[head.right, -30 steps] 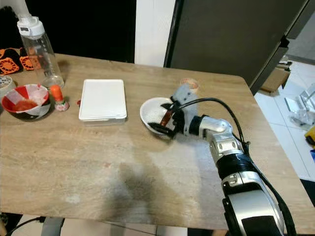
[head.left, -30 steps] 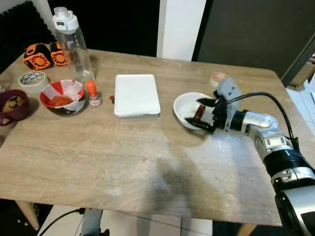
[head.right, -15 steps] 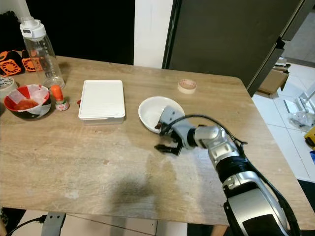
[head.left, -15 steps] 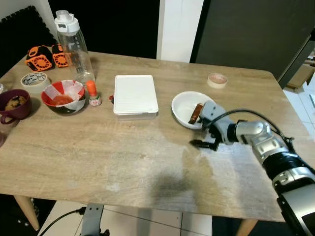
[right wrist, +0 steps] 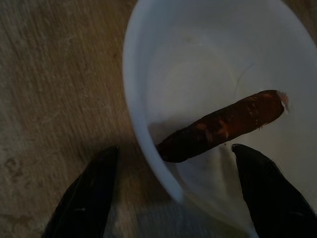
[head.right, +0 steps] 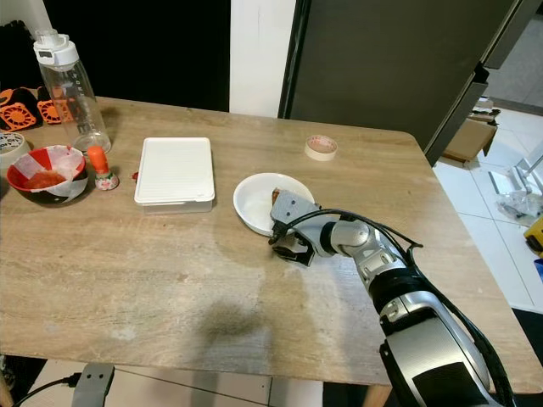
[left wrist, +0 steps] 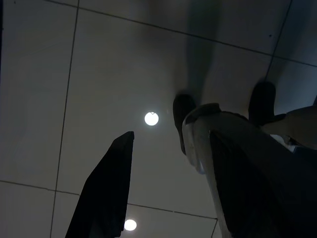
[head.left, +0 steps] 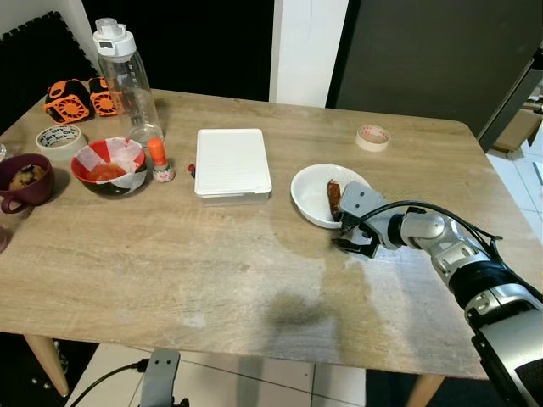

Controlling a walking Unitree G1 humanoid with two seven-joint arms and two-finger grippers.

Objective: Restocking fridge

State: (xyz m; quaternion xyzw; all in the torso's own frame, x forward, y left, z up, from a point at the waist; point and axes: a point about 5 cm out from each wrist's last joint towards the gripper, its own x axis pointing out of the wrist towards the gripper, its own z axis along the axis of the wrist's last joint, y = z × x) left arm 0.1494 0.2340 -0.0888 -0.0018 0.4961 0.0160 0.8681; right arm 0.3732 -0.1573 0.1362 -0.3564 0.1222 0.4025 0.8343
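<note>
At the white bowl (right wrist: 208, 89) rim, right gripper (head.left: 355, 240) spreads its jaws wide, straddling the edge near the sausage (right wrist: 223, 125), gripping nothing.

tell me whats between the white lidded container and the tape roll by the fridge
The white bowl holding a sausage sits roughly between them in the eye views.

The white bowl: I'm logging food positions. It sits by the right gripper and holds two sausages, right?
Not quite. The white bowl by the right gripper holds one sausage, as the right wrist view shows.
</note>
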